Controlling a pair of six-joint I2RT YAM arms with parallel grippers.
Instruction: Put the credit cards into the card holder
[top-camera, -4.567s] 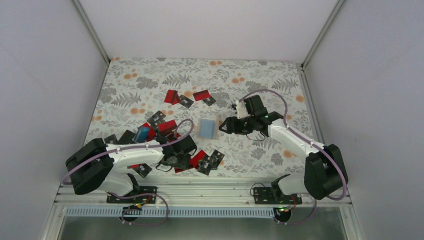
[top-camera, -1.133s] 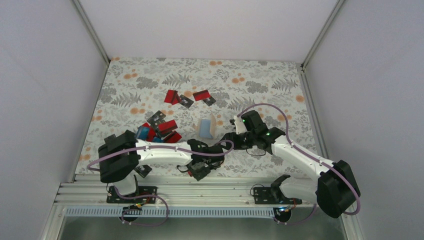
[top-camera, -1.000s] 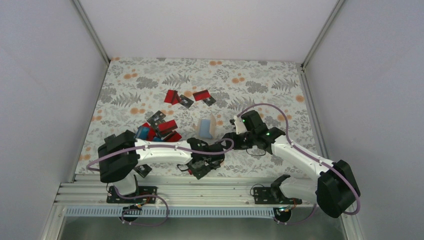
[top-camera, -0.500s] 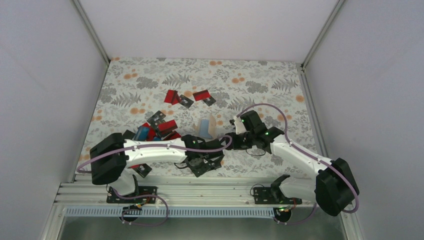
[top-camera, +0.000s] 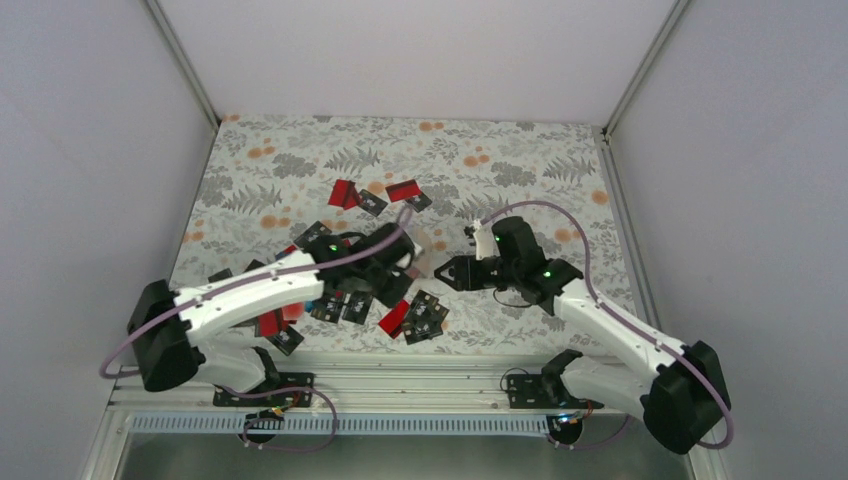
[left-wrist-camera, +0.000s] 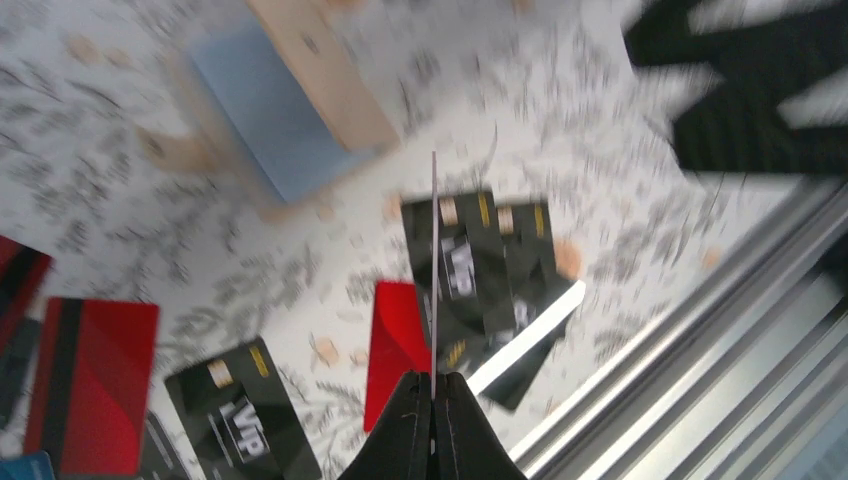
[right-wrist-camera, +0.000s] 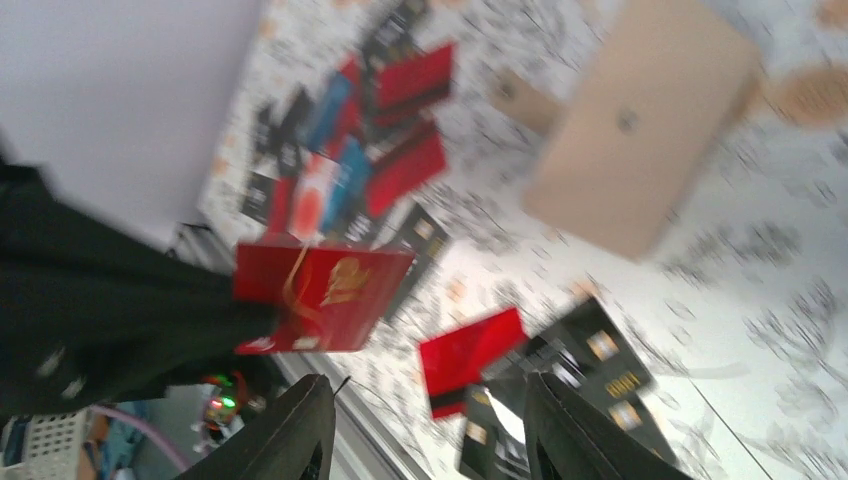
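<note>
At the left of the grey-and-orange floral tablecloth (top-camera: 290, 160), the thin rectangular plastic credit cards (top-camera: 345, 193) lie scattered flat. Red and black ones sit toward the far side, a mixed red, black and blue heap lies partly under the white left arm (top-camera: 250, 295), and more black and red ones lie near the silver metal rail (top-camera: 400, 375) at the front. Above that front group, the black two-finger left gripper (left-wrist-camera: 433, 392) has its jaws pressed together on the lower edge of a thin red rectangular card with a gold mark (right-wrist-camera: 322, 295). This red card is lifted clear of the cloth (edge-on to its own wrist camera, it shows only as a fine line).

Just beyond it, near the middle of the table, is the small folding card holder (right-wrist-camera: 635, 135), tan outside with a tiny dark dot, grey-blue inside. It is partly open, its grey-blue inner face turned toward the left gripper; blur hides its exact pose.

Just right of the card holder, the black right gripper (top-camera: 444, 272) points toward it with jaws apart, gripping nothing. Whether it touches the holder cannot be told.
</note>
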